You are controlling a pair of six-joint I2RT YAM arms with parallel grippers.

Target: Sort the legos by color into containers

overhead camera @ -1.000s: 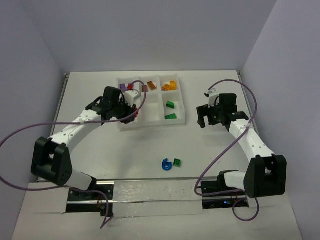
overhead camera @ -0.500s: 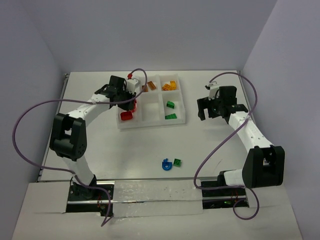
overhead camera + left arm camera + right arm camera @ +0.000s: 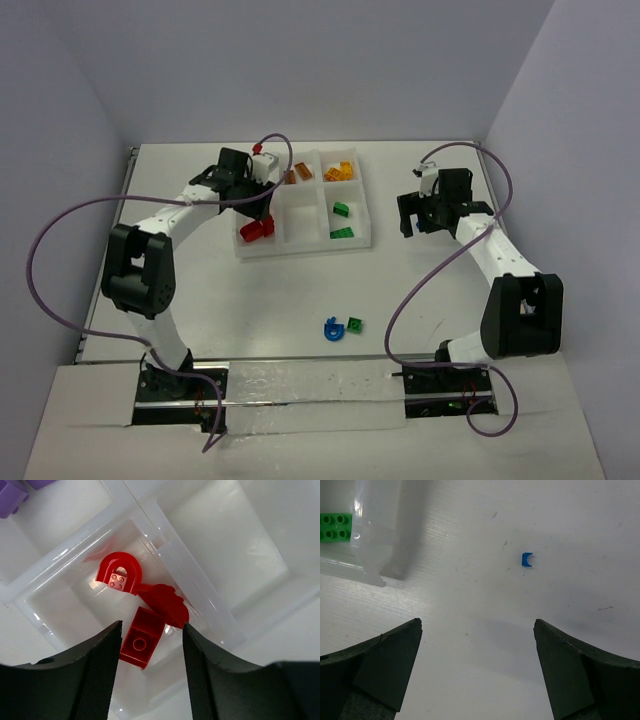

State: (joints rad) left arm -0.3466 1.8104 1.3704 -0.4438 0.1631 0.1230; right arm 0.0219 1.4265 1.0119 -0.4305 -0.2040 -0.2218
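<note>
The white tray (image 3: 300, 250) has six boxes. The left gripper (image 3: 151, 630) hangs over the tray's near left box. Its two fingers are spread apart and hold nothing. Three red legos lie in that box: a red arch (image 3: 119, 575), a red brick (image 3: 142, 637) and a round red piece (image 3: 167, 605). Some purple legos (image 3: 10, 500) sit in the far left box. The orange legos (image 3: 338, 172) are in the far right box and the green legos (image 3: 343, 234) in the near right box.

The right gripper (image 3: 476, 630) is just to the right of the tray, over the table (image 3: 260, 300). Its fingers are spread wide and empty. A tiny blue curved lego (image 3: 527, 559) lies on the table, right of the tray. A bigger blue lego (image 3: 331, 328) and a green lego (image 3: 355, 324) lie side by side, well in front of the tray
</note>
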